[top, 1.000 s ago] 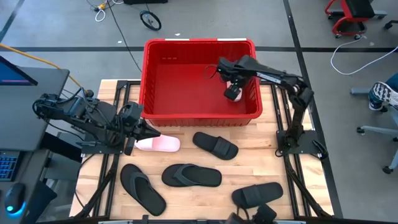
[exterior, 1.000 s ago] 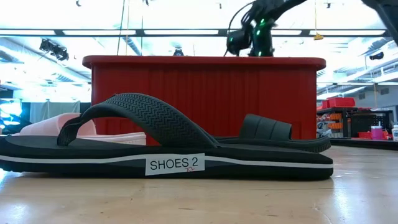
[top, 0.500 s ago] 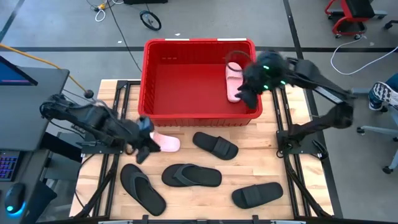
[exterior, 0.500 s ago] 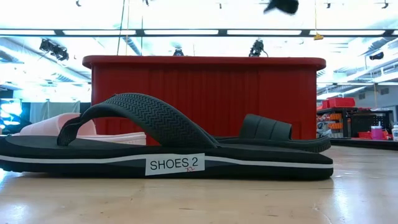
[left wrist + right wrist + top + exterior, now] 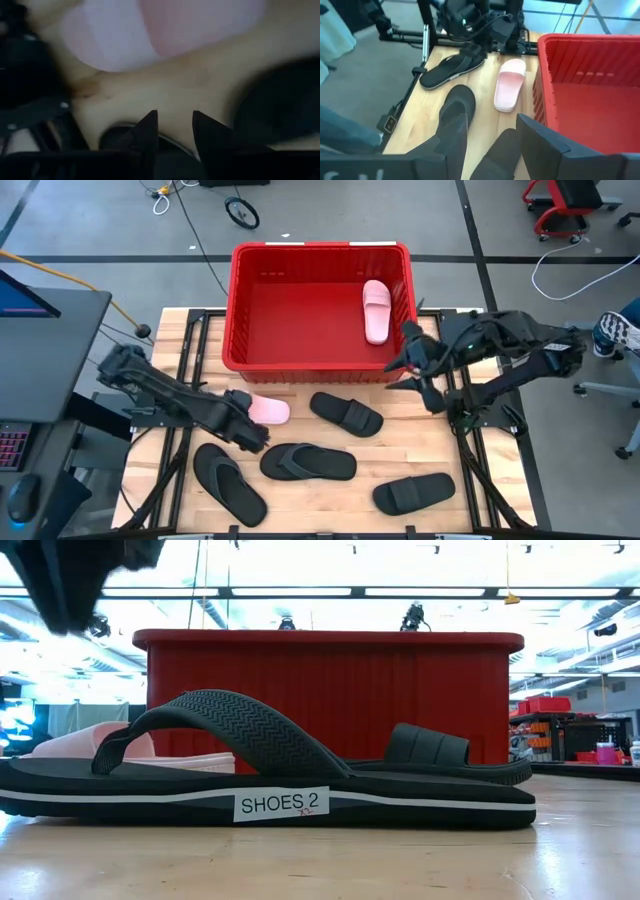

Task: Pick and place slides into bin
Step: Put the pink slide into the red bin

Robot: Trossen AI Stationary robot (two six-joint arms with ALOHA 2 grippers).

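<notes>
slides | one pink slide (image 5: 376, 310) in red bin (image 5: 320, 252), other (image 5: 266, 410) on surface beside left claw (image 5: 246, 431), apart, empty | right claw (image 5: 418, 370) apart | we judge foam light, bendy; pinch strap

L claw (image 5: 250, 438) low; R claw (image 5: 418, 370) open.
</notes>
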